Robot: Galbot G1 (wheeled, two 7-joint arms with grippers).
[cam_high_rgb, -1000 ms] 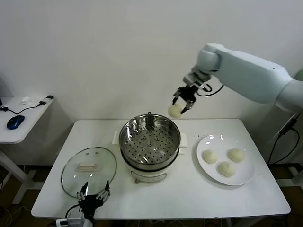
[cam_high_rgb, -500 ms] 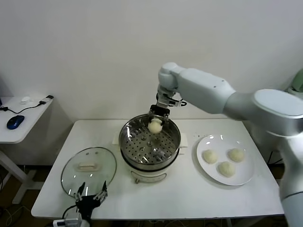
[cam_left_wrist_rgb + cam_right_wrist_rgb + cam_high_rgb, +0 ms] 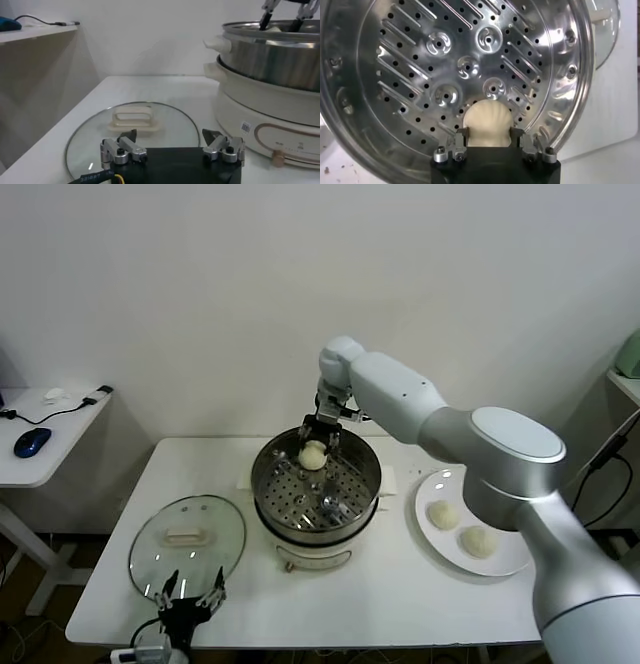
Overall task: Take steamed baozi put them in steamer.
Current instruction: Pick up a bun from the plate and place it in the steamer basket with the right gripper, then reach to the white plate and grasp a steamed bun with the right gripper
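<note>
Step in hand: setting the first baozi [image 3: 313,454] down in the steamer [image 3: 316,481], by my reading.
Right end effector [image 3: 318,443]: closed on the bun, over the pot's far side, toward 12 o'clock of the perforated tray [image 3: 465,75].
How to do it well: lower until the bun's base meets the tray, then open the fingers only slightly and lift straight up; a soft bun may stick to a pad or dent. Keeping it near the far wall leaves room for the others.
Bun's place: inside the pot rim, just above the tray; whether it touches is unclear.
Bun's axis: round and domed, so no long axis; its pleated face shows toward the wrist camera.
Remaining buns: two visible on the white plate [image 3: 436,487] at 3 o'clock of the steamer.
Left end effector [image 3: 171,148]: open, idle at the bench [image 3: 400,604] front edge, beside the glass lid [image 3: 187,534].
</note>
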